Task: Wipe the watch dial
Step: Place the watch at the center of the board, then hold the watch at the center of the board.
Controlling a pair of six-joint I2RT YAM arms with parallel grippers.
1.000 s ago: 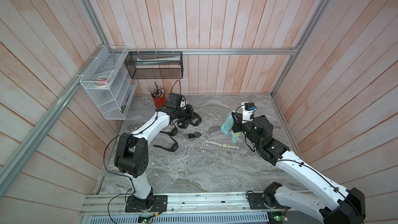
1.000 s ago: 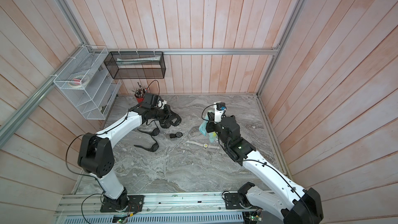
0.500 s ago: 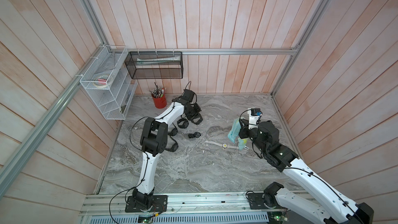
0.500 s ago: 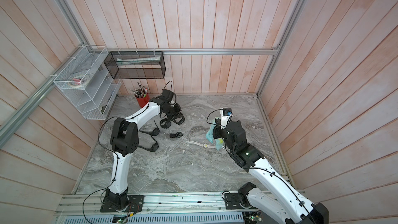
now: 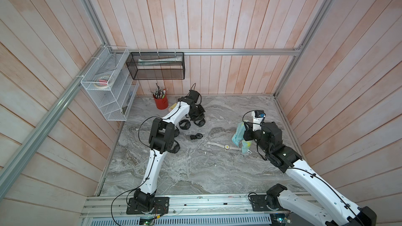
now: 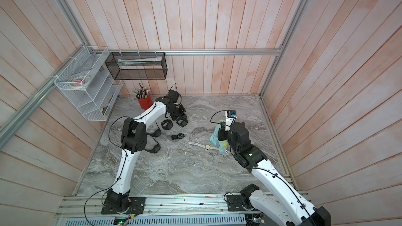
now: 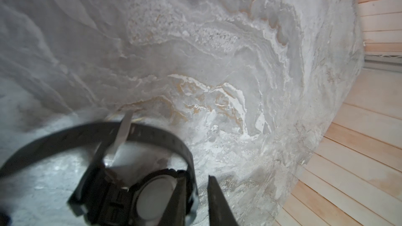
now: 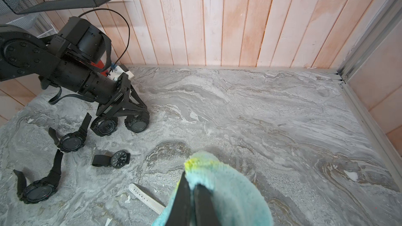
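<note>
The marble tabletop (image 5: 195,170) fills the floor of your wooden booth in both top views. Your left arm (image 5: 174,114) stretches toward the back wall, and your right arm (image 5: 304,170) reaches in over the table's right side.

The left gripper (image 8: 125,116) points down at the marble near the red pen cup (image 5: 161,103). Its jaws stand either side of a black watch (image 7: 152,196) that lies on the table. In the left wrist view you can see a gap between one finger (image 7: 217,198) and the case. The jaws therefore look parted, though that picture is blurred.

The right gripper (image 8: 191,183) has its jaws pressed together on a teal cloth (image 8: 228,192), which hangs from it.

Just beside the cloth's lower end lies a white-strapped watch (image 5: 227,147), flat on the marble with its round pale dial up.

You also have four other black watches (image 8: 70,142) on the table on the left arm's side. One of them sits just beside the watch under the left gripper.
</note>
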